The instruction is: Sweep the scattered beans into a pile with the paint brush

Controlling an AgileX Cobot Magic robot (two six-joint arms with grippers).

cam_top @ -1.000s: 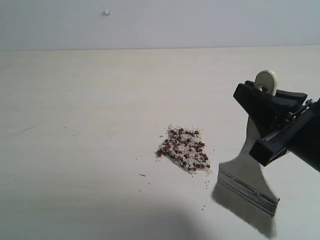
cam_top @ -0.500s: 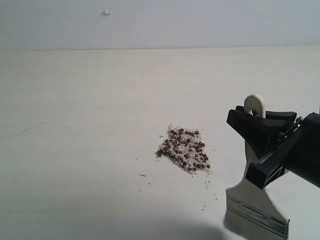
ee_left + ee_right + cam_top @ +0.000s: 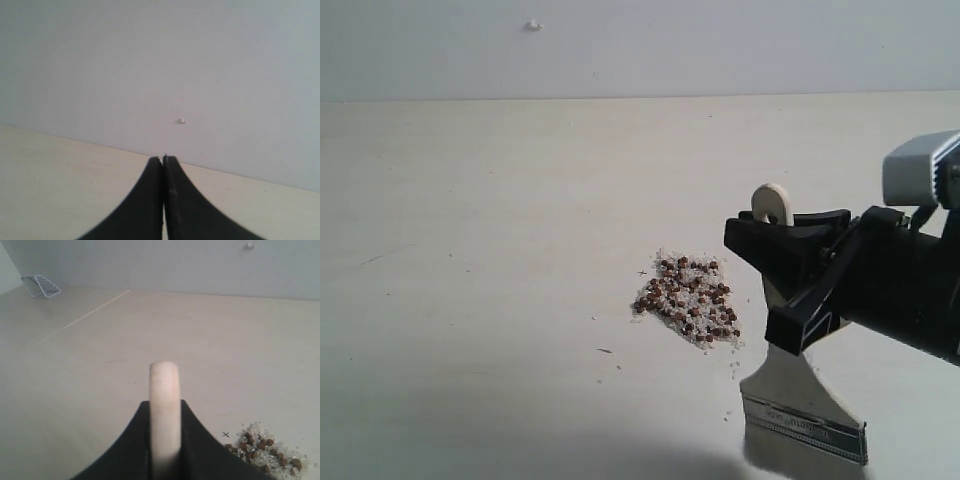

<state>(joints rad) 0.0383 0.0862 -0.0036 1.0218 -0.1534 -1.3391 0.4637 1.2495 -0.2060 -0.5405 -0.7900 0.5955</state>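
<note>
The right gripper (image 3: 765, 278) has its jaws closed narrowly on the pale wooden handle of the paint brush (image 3: 798, 392). It grips below the holed end, which sticks up above the black fingers, and the right wrist view shows the handle filling the gap between the jaws. Over the last second this hold has not altered, but the brush has travelled. It has dropped from a higher spot farther toward the table's right edge, then slid sideways toward the beans (image 3: 688, 300). Its ferrule (image 3: 805, 430) now sits low, just beside the pile on the right-edge side and a little farther from the wall edge. Whether the bristles touch the table (image 3: 470, 250) I cannot tell, since they run off the bottom of the exterior view. The beans have not moved. They lie as a fairly compact patch mixed with whitish grains, well out from the edge by the wall, with a few specks between the patch and the brush. I judge that the brush is being lined up for an inward stroke to gather those strays and tighten the pile. The left gripper (image 3: 163, 167) takes no part: its jaws are pressed fully together on nothing, pointing at the wall (image 3: 150, 60).
</note>
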